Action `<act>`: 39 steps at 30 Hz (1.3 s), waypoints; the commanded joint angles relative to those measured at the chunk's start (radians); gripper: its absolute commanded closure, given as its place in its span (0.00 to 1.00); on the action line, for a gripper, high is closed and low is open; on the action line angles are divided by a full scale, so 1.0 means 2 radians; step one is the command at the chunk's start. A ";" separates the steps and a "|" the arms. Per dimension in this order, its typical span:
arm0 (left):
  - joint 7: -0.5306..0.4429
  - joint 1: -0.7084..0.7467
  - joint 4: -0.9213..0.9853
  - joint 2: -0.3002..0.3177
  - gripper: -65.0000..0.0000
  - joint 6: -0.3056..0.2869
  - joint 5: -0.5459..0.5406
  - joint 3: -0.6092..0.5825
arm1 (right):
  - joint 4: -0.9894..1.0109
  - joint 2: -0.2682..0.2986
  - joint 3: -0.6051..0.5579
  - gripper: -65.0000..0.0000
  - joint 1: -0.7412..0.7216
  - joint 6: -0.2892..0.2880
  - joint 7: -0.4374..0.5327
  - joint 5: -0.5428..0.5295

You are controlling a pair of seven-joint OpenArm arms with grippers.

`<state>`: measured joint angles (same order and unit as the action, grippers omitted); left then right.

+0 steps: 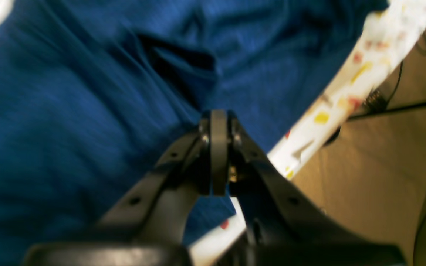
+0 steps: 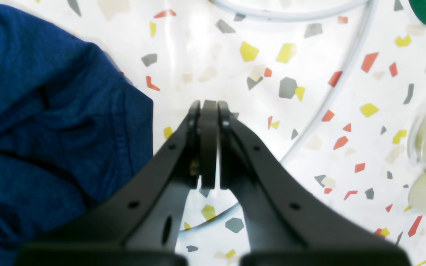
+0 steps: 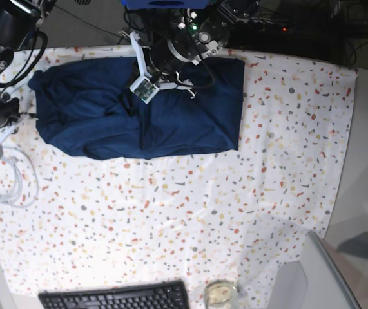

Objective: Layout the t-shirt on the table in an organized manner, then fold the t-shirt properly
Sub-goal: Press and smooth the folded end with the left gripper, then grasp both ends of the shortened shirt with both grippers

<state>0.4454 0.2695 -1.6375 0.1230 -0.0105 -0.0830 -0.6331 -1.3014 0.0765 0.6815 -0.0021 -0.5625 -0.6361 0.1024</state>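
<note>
Over t-shirt [image 1: 87, 111]: left jaws closed, empty | beside it, over table [image 2: 309, 111]: right jaws closed, empty

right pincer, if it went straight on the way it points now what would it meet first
Most likely the bare table: the shut right pincer points at speckled cloth beside the t-shirt. A white cable curves farther on, though depth is unclear.

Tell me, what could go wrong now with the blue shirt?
1. The t-shirt lies bunched and creased against the table edge nearest the robot; folding it like this would likely come out crooked.
2. The left gripper, shut, is right over the fabric and could snag or drag it.
3. The white cable coils beside the shut right gripper and might catch.
</note>
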 commanded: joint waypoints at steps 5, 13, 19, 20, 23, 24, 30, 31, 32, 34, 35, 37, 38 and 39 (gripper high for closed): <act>-0.015 -0.012 -0.021 -0.005 1.00 0.002 -0.001 0.069 | -0.009 0.007 0.003 1.00 -0.006 -0.002 0.008 -0.005; -0.015 -0.084 0.066 -0.030 1.00 0.001 -0.002 0.078 | -0.009 0.004 -0.002 1.00 -0.006 -0.002 0.008 -0.005; -0.018 -0.142 0.176 -0.075 1.00 0.001 -0.002 0.078 | -0.009 0.002 -0.002 1.00 -0.006 -0.002 0.008 -0.005; -0.018 -0.146 0.185 -0.079 1.00 0.001 -0.002 0.081 | -0.009 0.002 0.000 1.00 -0.006 -0.002 0.008 -0.005; -0.019 -0.147 0.174 -0.080 1.00 0.001 -0.002 0.084 | -0.013 0.002 -0.003 0.99 0.004 -0.003 0.008 -0.005; -0.019 -0.147 0.162 -0.078 1.00 0.001 -0.002 0.084 | -0.022 0.002 -0.004 0.99 0.009 -0.003 0.010 -0.005; -0.020 -0.065 0.060 -0.032 1.00 0.002 -0.002 0.143 | -0.121 -0.030 -0.030 0.80 0.054 -0.028 0.008 -0.006; -0.020 -0.048 0.049 -0.027 1.00 0.001 -0.002 0.170 | -0.133 -0.039 -0.030 0.72 0.057 -0.039 0.008 -0.006; -0.021 -0.032 0.038 -0.024 1.00 0.001 -0.002 0.198 | -0.142 -0.050 -0.027 0.63 0.057 -0.050 0.008 -0.012; -0.045 0.004 0.027 -0.016 1.00 -0.001 -0.002 0.273 | -0.151 -0.068 -0.017 0.42 0.057 -0.068 0.008 -0.042; -0.067 0.021 0.027 -0.010 1.00 -0.011 -0.002 0.305 | -0.152 -0.072 -0.017 0.33 0.057 -0.068 0.007 -0.060; -0.103 0.048 0.027 0.005 1.00 -0.053 -0.002 0.357 | -0.152 -0.072 -0.020 0.19 0.056 -0.068 -0.010 -0.092; -0.113 0.060 0.027 0.009 1.00 -0.076 -0.002 0.380 | -0.152 -0.072 -0.017 0.14 0.050 -0.068 -0.034 -0.114; -0.116 0.067 0.027 0.010 1.00 -0.099 -0.002 0.401 | -0.152 -0.072 -0.015 0.12 0.044 -0.068 -0.064 -0.133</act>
<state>0.2375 0.4046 -1.5661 0.1478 -0.2028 -0.0765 0.1703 -1.5841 -0.0750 0.6495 0.1013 -0.6968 -0.7952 -0.1459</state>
